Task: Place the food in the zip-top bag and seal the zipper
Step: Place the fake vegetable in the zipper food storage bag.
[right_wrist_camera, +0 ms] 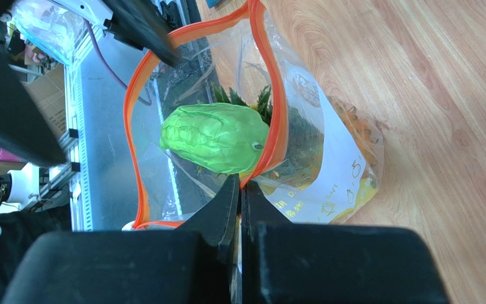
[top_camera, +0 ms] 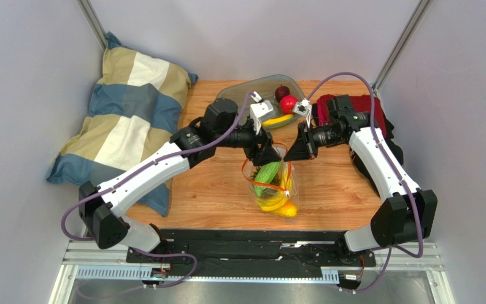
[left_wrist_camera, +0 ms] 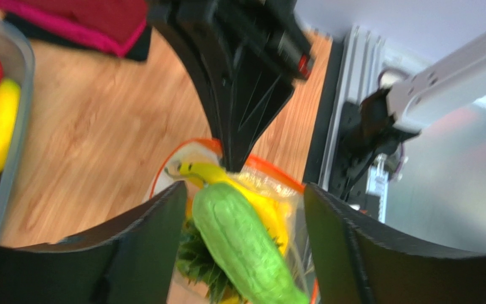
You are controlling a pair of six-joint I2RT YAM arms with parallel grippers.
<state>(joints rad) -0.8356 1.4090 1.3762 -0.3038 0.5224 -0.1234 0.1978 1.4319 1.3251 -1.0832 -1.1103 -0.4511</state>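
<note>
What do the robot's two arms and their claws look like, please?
The left arm and right arm have white shells, black joints and bases, and a purple cable along each. The left claw and right claw are matte black, with two wedge-shaped fingers.

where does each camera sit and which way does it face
Top external: above and behind the robot, looking down on the table; left arm and right arm show.
Left wrist: on that wrist, looking down through the open left gripper at the cucumber.
Right wrist: on that wrist, looking past the shut right gripper pinching the zip-top bag rim.
Shared: all see the bagged cucumber.
</note>
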